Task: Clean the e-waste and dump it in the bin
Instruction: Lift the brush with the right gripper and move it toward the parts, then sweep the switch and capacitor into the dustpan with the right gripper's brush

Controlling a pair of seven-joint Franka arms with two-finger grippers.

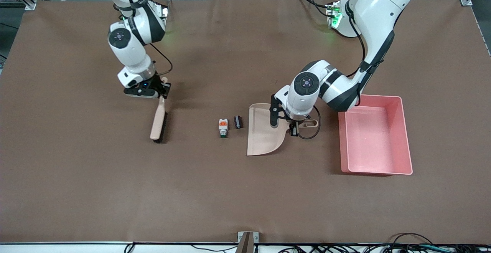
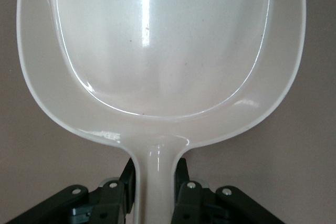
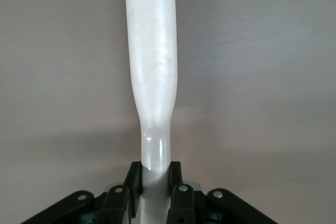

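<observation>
Two e-waste parts lie on the brown table: a white one with an orange top and green end, and a dark cylinder beside it, close to the dustpan's open edge. My left gripper is shut on the handle of the beige dustpan, which is held up off the table. The left wrist view shows the empty pan with my left gripper clamped on its handle. My right gripper is shut on the handle of a beige brush with dark bristles. The right wrist view shows that handle in my right gripper.
The pink bin stands empty on the table toward the left arm's end, beside the dustpan's handle. The brush is toward the right arm's end, with bare table between it and the parts. A cable loops by the dustpan handle.
</observation>
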